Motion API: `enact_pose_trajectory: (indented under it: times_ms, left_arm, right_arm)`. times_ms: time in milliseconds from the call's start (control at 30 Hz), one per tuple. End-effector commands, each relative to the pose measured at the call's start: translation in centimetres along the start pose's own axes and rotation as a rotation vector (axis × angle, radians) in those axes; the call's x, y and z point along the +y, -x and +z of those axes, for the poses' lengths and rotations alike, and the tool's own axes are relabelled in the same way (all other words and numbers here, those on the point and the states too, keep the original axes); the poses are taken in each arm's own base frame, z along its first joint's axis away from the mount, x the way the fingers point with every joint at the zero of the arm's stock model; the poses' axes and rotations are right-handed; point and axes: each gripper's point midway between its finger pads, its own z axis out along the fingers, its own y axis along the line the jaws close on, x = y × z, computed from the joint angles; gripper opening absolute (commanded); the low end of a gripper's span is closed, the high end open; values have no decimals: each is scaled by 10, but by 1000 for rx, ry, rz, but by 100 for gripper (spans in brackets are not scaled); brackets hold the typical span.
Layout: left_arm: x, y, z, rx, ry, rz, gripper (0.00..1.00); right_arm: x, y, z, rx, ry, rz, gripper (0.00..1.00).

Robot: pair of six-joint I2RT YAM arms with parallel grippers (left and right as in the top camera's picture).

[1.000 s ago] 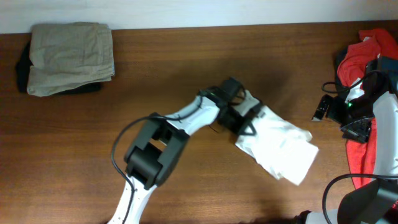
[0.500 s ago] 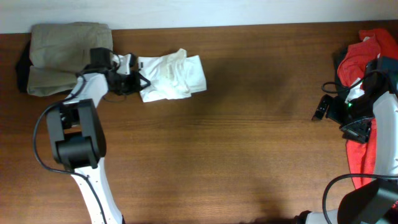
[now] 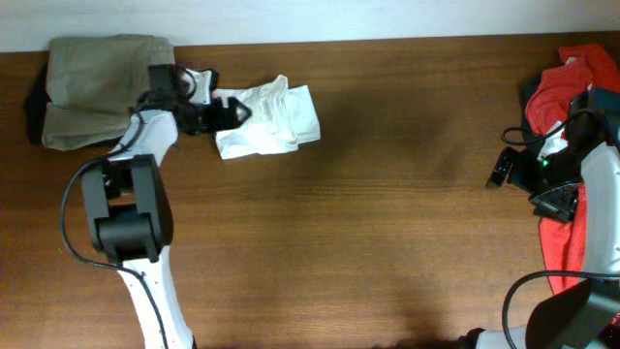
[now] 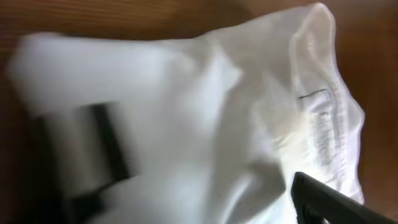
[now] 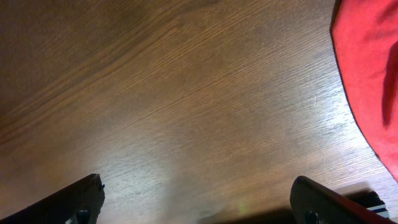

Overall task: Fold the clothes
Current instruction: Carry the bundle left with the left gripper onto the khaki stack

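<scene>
Two robot arms work at a brown wooden worktop [image 3: 387, 242], seen from above. The task's garment, a thin white short-sleeved shirt [image 3: 271, 121], lies as a compact, slightly rumpled bundle near the far edge of the worktop, left of centre. A folded pair of khaki-beige trousers [image 3: 107, 82] occupies the far left corner, close to the shirt but not touching it. That placement suggests the bundle is being moved towards a finished garment.

The left end effector [image 3: 231, 114] reaches in between the two garments, its tips at the shirt's left edge. Its fingers look spread apart. The left wrist view, which is blurred, shows white cloth filling the frame, with one dark finger at the lower right and another dark shape far to the left. Nothing appears pinched, so the shirt seems to rest on the wood under its own weight (a judgement, given the blur).

The right end effector [image 5: 196, 186] hangs over bare wood near the right edge, its fingers wide apart and empty. A crumpled bright red garment [image 3: 572, 73] lies at that edge, probably waiting its turn. The right arm seems parked out of the left arm's way.
</scene>
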Motion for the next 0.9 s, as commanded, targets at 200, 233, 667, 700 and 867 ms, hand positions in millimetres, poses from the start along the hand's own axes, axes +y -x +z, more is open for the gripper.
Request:
enact_pose_trajectory:
  times_ms: [200, 233, 667, 700, 867]
  left_arm:
    - [6, -20, 35, 55, 32, 15, 17]
    - [6, -10, 29, 44, 35, 16, 10]
    - [23, 122, -106, -72, 406, 348, 1]
    - [30, 131, -120, -101, 422, 342, 1]
    - [62, 154, -169, -187, 493, 342, 1]
  right_arm:
    - [0, 1, -5, -10, 10, -5, 99]
    - [0, 1, -5, -10, 10, -5, 99]
    - [0, -2, -5, 3, 8, -3, 99]
    - [0, -3, -5, 6, 8, -3, 99]
    - [-2, -10, -5, 37, 3, 2, 99]
